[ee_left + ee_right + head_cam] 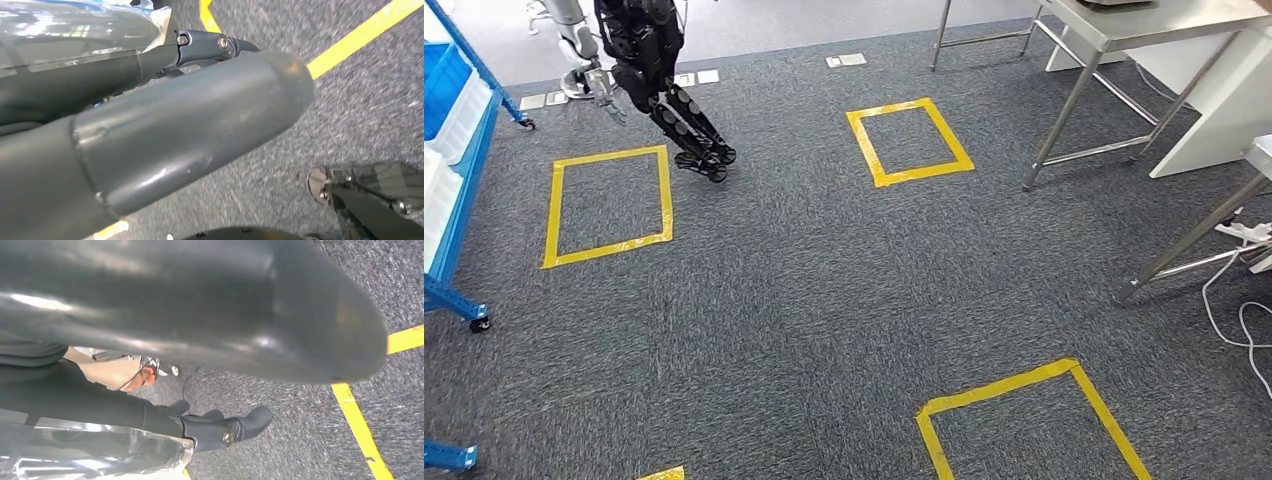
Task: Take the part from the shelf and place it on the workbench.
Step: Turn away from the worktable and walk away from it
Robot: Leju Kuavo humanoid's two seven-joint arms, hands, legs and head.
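Note:
Clear, shiny plastic covers my empty left hand (165, 135), whose thick grey thumb crosses the left wrist view. In the right wrist view the same kind of plastic covers my right hand (200, 310). Both hands are empty, over the carpet. The blue shelf (454, 120) stands at the left edge of the head view. The steel workbench (1124, 25) is at the far right.
Another dark robot (649, 70) stands at the far left by the shelf. Yellow tape squares (909, 140) mark the grey carpet. A second table leg (1184, 245) and white cables (1239, 320) lie at the right edge. A blue shelf foot (449, 455) sits near left.

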